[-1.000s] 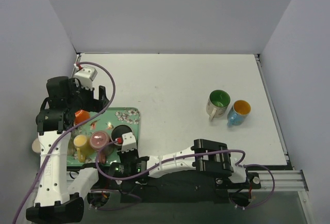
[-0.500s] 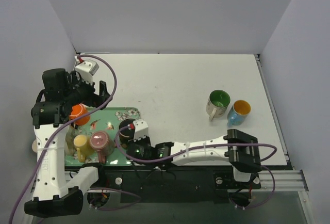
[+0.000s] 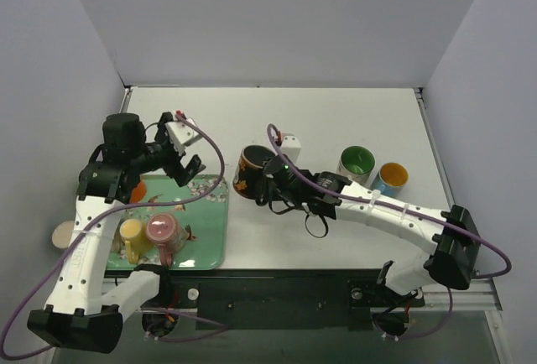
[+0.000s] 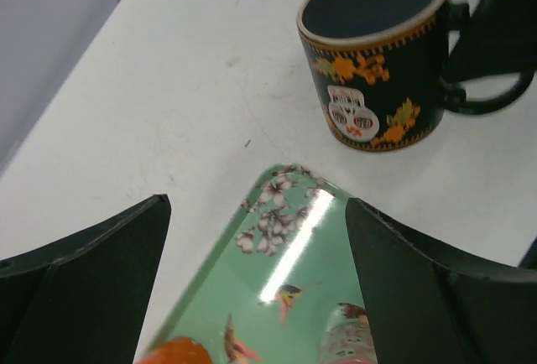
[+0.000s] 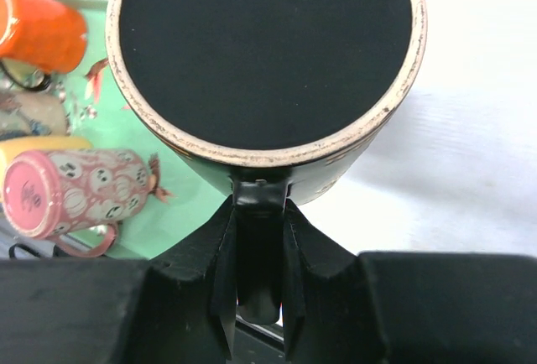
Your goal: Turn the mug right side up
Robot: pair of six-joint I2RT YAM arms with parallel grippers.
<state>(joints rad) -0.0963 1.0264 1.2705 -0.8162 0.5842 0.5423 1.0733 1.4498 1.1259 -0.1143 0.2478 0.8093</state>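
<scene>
Top view: the black mug (image 3: pixel 249 171) with orange flower print sits left of frame centre, over the white counter (image 3: pixel 336 117). It is just beyond the upper right corner of the green tray (image 3: pixel 210 231).

Right claw (image 3: pixel 273 183): closed on the mug's handle. The right wrist view shows both fingers (image 5: pixel 220 251) pinching the handle from either side. The mug's dark interior (image 5: pixel 268 54) and pale rim fill the upper frame.

Mug attitude: in the left wrist view the mug (image 4: pixel 377 58) appears at upper right with its mouth uppermost and its base toward the counter. The base is clear of the counter.

Left claw (image 3: pixel 185 163): spread wide, holding nothing. In the left wrist view its fingers (image 4: pixel 88 276) occupy the lower left and lower right corners. The tray's flowered corner (image 4: pixel 285 230) is visible between them. In the top view the claw hangs over the upper edge of the tray, well apart from the mug.

Tray contents, top view, lower left of frame:
- an orange cup (image 3: pixel 134 189), partly hidden by the left arm
- a yellow mug (image 3: pixel 132 234)
- a pink patterned mug (image 3: pixel 162 228)

Right of centre on the counter, a green mug (image 3: pixel 356 165) and a blue mug (image 3: pixel 390 181) stand just beside each other, both mouth up.
</scene>
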